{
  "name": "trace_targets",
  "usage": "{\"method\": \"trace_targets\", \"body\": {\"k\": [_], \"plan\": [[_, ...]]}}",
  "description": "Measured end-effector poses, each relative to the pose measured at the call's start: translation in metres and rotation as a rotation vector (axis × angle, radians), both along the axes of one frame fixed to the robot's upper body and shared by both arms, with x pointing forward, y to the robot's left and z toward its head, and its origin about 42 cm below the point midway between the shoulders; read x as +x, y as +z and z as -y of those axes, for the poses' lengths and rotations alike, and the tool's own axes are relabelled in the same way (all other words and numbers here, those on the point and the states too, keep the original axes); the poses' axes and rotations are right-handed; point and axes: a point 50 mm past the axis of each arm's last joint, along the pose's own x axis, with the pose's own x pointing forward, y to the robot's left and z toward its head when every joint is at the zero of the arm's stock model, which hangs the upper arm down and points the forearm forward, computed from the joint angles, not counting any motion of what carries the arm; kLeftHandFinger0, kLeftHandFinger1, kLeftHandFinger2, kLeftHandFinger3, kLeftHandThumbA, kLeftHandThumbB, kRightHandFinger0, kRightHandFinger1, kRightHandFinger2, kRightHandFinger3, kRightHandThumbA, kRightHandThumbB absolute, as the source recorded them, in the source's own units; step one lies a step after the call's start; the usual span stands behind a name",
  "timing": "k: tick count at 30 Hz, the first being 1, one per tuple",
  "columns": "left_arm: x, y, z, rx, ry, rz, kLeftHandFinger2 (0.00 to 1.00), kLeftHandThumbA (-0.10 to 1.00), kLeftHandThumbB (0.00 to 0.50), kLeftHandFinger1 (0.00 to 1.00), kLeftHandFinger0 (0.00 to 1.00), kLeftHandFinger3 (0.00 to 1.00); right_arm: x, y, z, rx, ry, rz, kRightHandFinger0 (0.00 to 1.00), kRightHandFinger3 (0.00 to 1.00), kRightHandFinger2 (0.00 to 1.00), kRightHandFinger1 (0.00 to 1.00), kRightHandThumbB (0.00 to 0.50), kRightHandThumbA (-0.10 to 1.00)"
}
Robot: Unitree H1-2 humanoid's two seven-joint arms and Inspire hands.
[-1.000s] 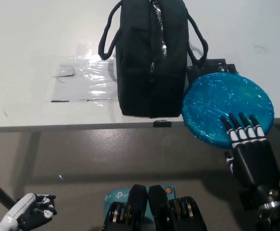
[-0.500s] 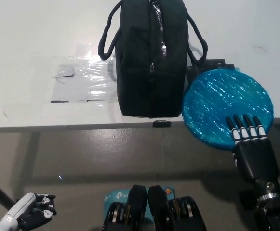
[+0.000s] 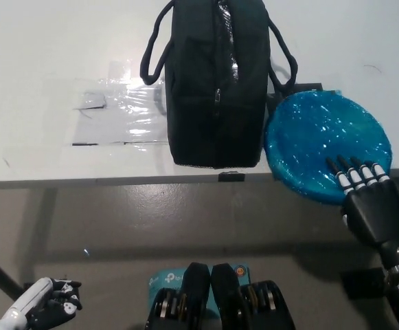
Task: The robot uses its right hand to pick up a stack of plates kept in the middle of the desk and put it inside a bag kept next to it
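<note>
A stack of blue plates (image 3: 323, 137) wrapped in clear film lies flat at the white desk's (image 3: 41, 55) right front, with its near rim past the desk edge. My black right hand (image 3: 371, 206) comes in from below right, its fingers (image 3: 354, 177) laid over that near rim and shut on the stack; the thumb is hidden underneath. The black bag (image 3: 216, 82) stands just left of the plates, zip on top, handles out to both sides. Down at the lower left my white left hand (image 3: 44, 313) rests below the desk, holding nothing.
A patch of clear film and tape (image 3: 120, 113) lies on the desk left of the bag. A small black object (image 3: 309, 88) shows behind the plates against the bag's right handle (image 3: 285, 65). The desk's front edge (image 3: 82, 182) runs across the middle, with floor below.
The plates and my right hand have shifted slightly right and away from the desk's front edge together. The left hand has not moved. The bag has not moved.
</note>
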Motion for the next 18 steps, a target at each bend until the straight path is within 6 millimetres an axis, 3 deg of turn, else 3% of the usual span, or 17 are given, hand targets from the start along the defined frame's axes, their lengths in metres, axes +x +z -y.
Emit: {"method": "trace_targets", "body": {"k": [4, 5, 6, 7, 9, 11, 14, 16, 17, 18], "plan": [[0.000, 0.001, 0.000, -0.001, -0.002, 0.002, 0.86, -0.10, 0.170, 0.83, 0.80, 0.87, -0.004, 0.009, -0.009, 0.047, 0.069, 0.020, 0.00, 0.13, 0.27, 0.00, 0.469, -0.10], [0.000, 0.001, 0.000, -0.001, -0.002, 0.002, 0.87, -0.10, 0.167, 0.84, 0.80, 0.87, -0.004, 0.011, -0.011, 0.056, 0.082, 0.022, 0.00, 0.06, 0.18, 0.00, 0.408, -0.10], [0.000, 0.001, 0.000, -0.001, -0.002, 0.002, 0.87, -0.10, 0.167, 0.84, 0.80, 0.87, -0.005, 0.013, -0.012, 0.074, 0.093, 0.020, 0.00, 0.04, 0.15, 0.00, 0.411, -0.10], [0.000, 0.001, 0.000, -0.001, -0.002, 0.002, 0.86, -0.10, 0.173, 0.82, 0.79, 0.87, -0.006, 0.015, -0.014, 0.098, 0.108, 0.016, 0.00, 0.00, 0.12, 0.00, 0.363, -0.10], [0.000, 0.000, 0.000, -0.001, -0.002, 0.001, 0.86, -0.10, 0.173, 0.82, 0.79, 0.86, -0.008, 0.021, -0.017, 0.143, 0.132, 0.010, 0.00, 0.00, 0.11, 0.00, 0.364, -0.10], [0.000, 0.000, 0.000, -0.001, -0.002, 0.001, 0.86, -0.10, 0.176, 0.83, 0.79, 0.87, -0.009, 0.025, -0.018, 0.187, 0.148, -0.001, 0.00, 0.00, 0.03, 0.00, 0.330, -0.10], [0.000, 0.000, 0.001, -0.001, -0.003, -0.001, 0.86, -0.10, 0.176, 0.84, 0.80, 0.87, -0.011, 0.026, -0.020, 0.243, 0.142, -0.029, 0.00, 0.00, 0.15, 0.00, 0.299, -0.10], [0.000, 0.000, 0.001, -0.001, -0.004, -0.002, 0.86, -0.10, 0.176, 0.84, 0.80, 0.87, -0.015, 0.024, -0.022, 0.296, 0.129, -0.065, 0.00, 0.00, 0.16, 0.00, 0.298, -0.10], [0.000, 0.000, 0.001, -0.001, -0.004, -0.002, 0.87, -0.10, 0.179, 0.84, 0.81, 0.87, -0.016, 0.023, -0.023, 0.314, 0.126, -0.078, 0.00, 0.08, 0.34, 0.09, 0.278, -0.10], [0.000, -0.001, 0.001, -0.001, -0.004, -0.003, 0.86, -0.10, 0.180, 0.84, 0.82, 0.87, -0.019, 0.022, -0.025, 0.342, 0.121, -0.097, 0.00, 0.18, 0.43, 0.13, 0.269, -0.10]]}}
